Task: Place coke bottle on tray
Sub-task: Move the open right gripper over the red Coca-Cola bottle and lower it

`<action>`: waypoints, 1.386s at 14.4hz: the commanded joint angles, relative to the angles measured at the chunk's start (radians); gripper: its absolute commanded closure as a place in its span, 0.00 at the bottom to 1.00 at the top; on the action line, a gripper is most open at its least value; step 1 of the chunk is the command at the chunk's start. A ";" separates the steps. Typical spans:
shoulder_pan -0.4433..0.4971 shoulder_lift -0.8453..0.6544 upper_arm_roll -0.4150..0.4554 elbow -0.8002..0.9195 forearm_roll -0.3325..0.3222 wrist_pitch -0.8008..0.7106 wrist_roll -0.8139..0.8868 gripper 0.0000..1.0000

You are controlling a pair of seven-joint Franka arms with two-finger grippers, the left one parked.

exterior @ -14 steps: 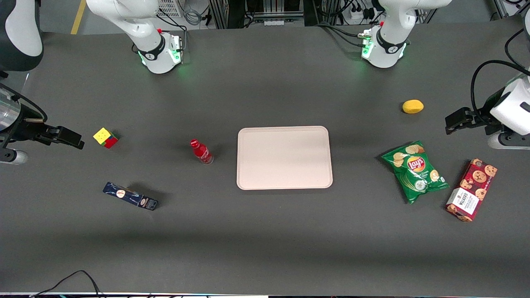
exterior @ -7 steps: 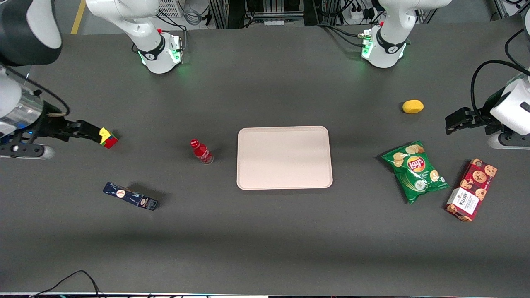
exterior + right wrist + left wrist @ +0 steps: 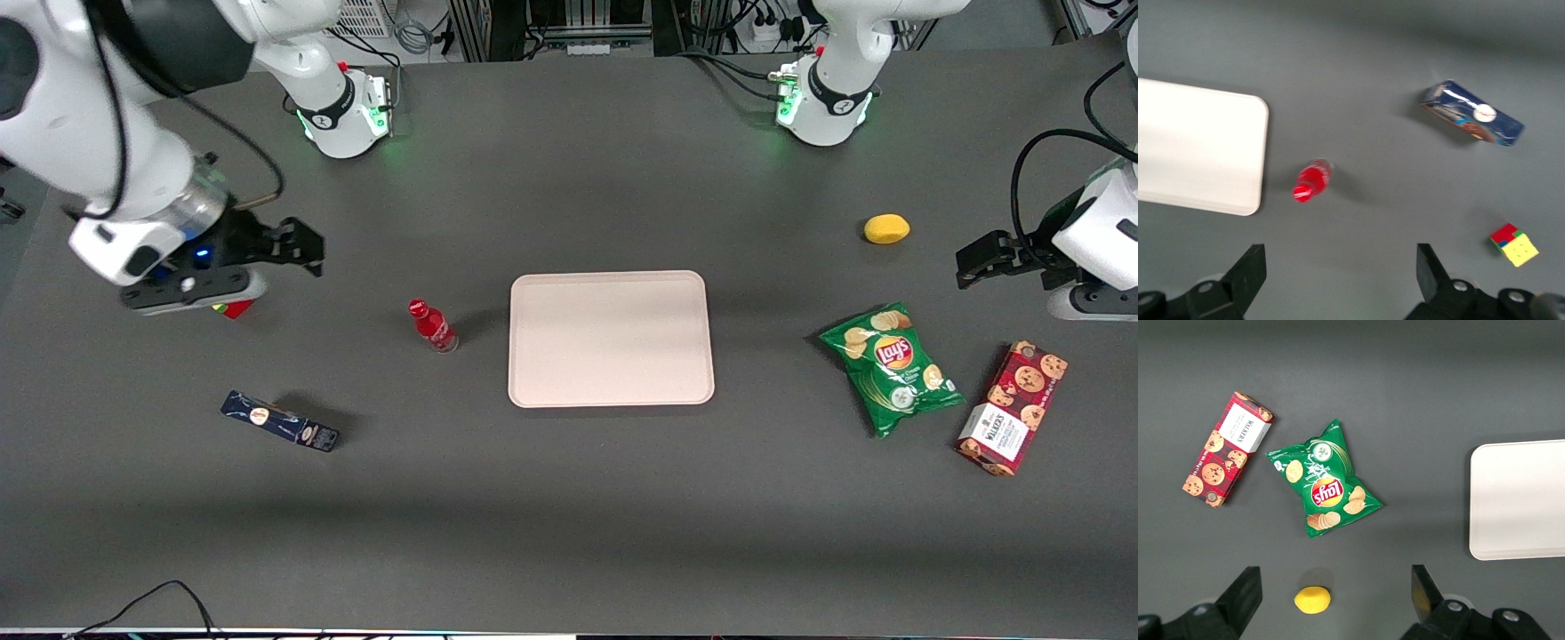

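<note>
Gripper (image 3: 302, 251) high above table, toward working arm's end, well apart from bottle (image 3: 432, 325); fingers wide open, holding nothing; bottle upright, just beside tray (image 3: 610, 339); risk: small, top-heavy; off-centre descent could topple it.

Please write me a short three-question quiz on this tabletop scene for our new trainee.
1. True or false: the coke bottle already stands on the tray.
2. Multiple choice: the fingers of the gripper are A) shut on the bottle, B) open and holding nothing, C) shut on the blue box.
3. Fill in: the puzzle cube lies toward the ___ arm's end of the table.

Key
1. False; it stands upright on the table beside the tray.
2. B; the gripper hangs above the table near the cube, apart from the bottle.
3. working
</note>
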 commanded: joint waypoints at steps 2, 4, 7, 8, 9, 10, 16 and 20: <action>0.094 0.008 0.000 0.020 0.016 -0.019 0.050 0.00; 0.092 0.014 0.022 0.011 0.051 -0.019 0.044 0.00; 0.094 0.040 0.023 -0.047 0.069 0.021 0.033 0.00; 0.092 0.039 0.023 -0.087 0.069 0.073 0.032 0.00; 0.092 0.034 0.023 -0.135 0.068 0.125 0.032 0.00; 0.092 0.034 0.023 -0.169 0.069 0.171 0.033 0.00; 0.092 0.060 0.025 -0.341 0.068 0.401 0.033 0.00; 0.092 0.127 0.025 -0.361 0.068 0.448 0.039 0.00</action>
